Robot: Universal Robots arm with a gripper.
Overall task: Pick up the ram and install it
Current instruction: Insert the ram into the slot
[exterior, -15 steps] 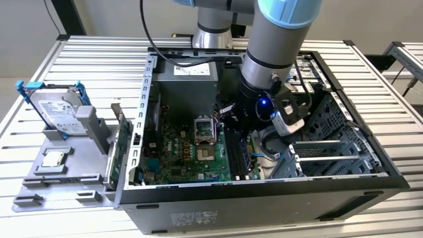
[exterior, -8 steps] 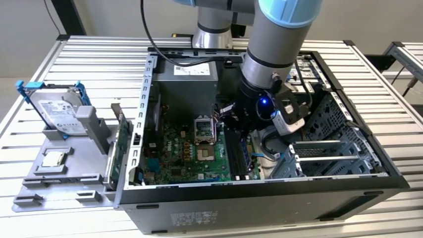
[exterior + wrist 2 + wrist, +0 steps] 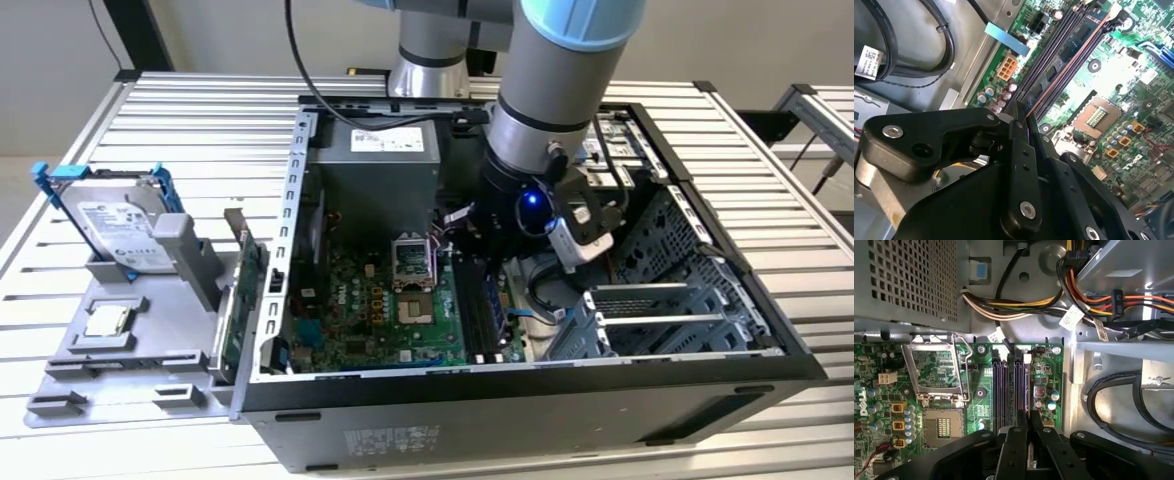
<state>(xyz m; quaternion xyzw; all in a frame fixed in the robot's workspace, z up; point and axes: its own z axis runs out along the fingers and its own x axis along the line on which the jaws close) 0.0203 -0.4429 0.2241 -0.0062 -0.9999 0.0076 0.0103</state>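
The ram (image 3: pixel 1074 47) is a thin blue stick with dark chips and a copper-coloured edge. It lies along one of the black memory slots (image 3: pixel 1019 387) on the green motherboard (image 3: pixel 387 320), inside the open computer case (image 3: pixel 534 390). My gripper (image 3: pixel 1023 111) is down in the case, and its black fingers (image 3: pixel 1016 135) are pressed together on the near end of the ram. The first wrist view has the gripper (image 3: pixel 1027 415) right at the end of the slots. In the exterior view the gripper (image 3: pixel 483 252) hangs just above the slots, beside the CPU socket (image 3: pixel 414 270).
At the exterior view's left, a grey tray (image 3: pixel 134 350) holds a hard drive (image 3: pixel 120 235) in a blue bracket and an upright green card (image 3: pixel 238 300). Coloured power cables (image 3: pixel 1019 307) and black cables (image 3: pixel 1114 405) run close to the slots. A metal drive cage (image 3: pixel 667 290) stands on the exterior view's right.
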